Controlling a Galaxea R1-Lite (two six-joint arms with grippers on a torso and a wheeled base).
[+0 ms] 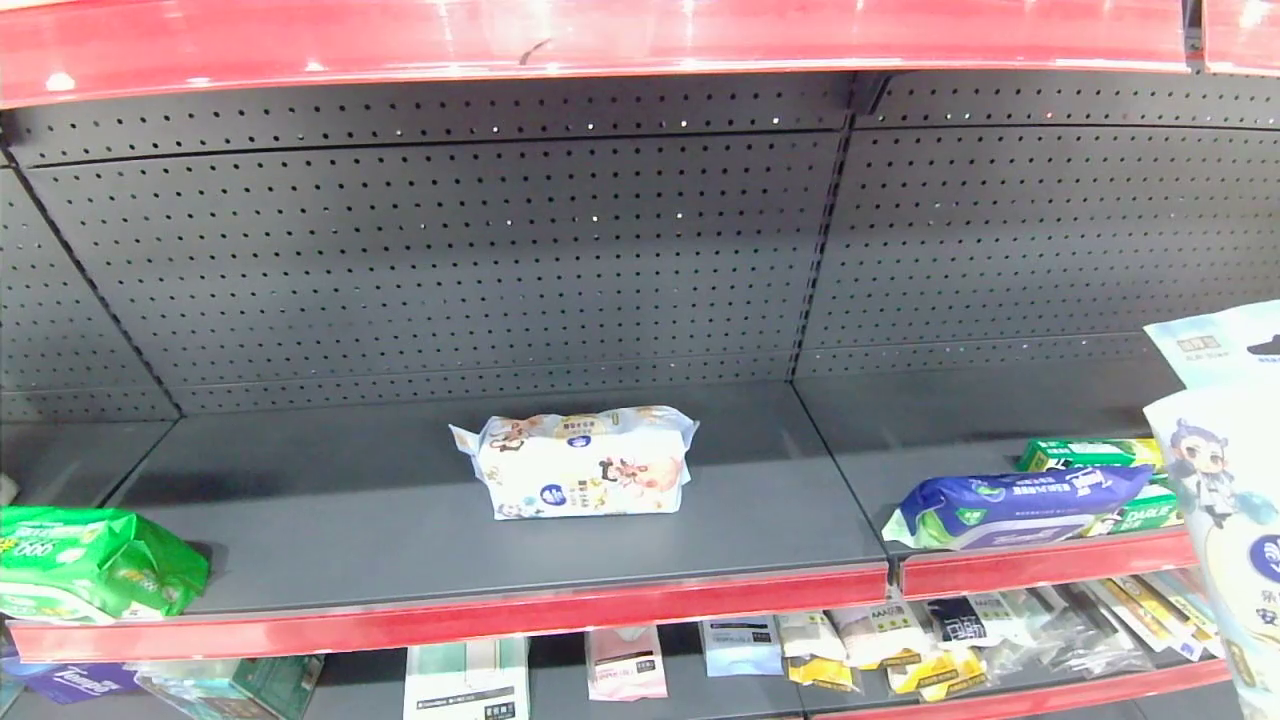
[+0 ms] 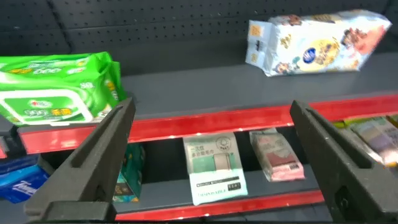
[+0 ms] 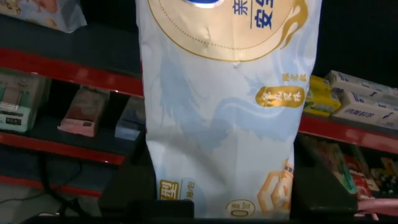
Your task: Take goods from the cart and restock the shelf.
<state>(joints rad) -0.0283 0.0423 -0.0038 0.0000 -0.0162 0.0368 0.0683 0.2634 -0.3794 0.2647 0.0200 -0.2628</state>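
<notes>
A tall white and pale-blue bag (image 3: 224, 112) stands upright in my right gripper (image 3: 224, 202), which is shut on its lower part, one dark finger (image 3: 134, 186) on each side. In the head view that bag (image 1: 1225, 500) rises at the far right, in front of the shelf. The grey shelf board (image 1: 330, 520) with a red front strip carries a white cartoon-printed pack (image 1: 585, 462) at its middle. My left gripper (image 2: 214, 162) is open and holds nothing, low in front of the shelf's red edge (image 2: 211, 121), below the white pack (image 2: 317, 43).
A green wipes pack (image 1: 95, 565) lies at the shelf's left end. On the neighbouring board to the right are a blue pack (image 1: 1020, 505) and green boxes (image 1: 1090, 455). The lower shelf (image 1: 700, 690) holds several small packets. A red shelf edge (image 1: 600, 40) runs overhead.
</notes>
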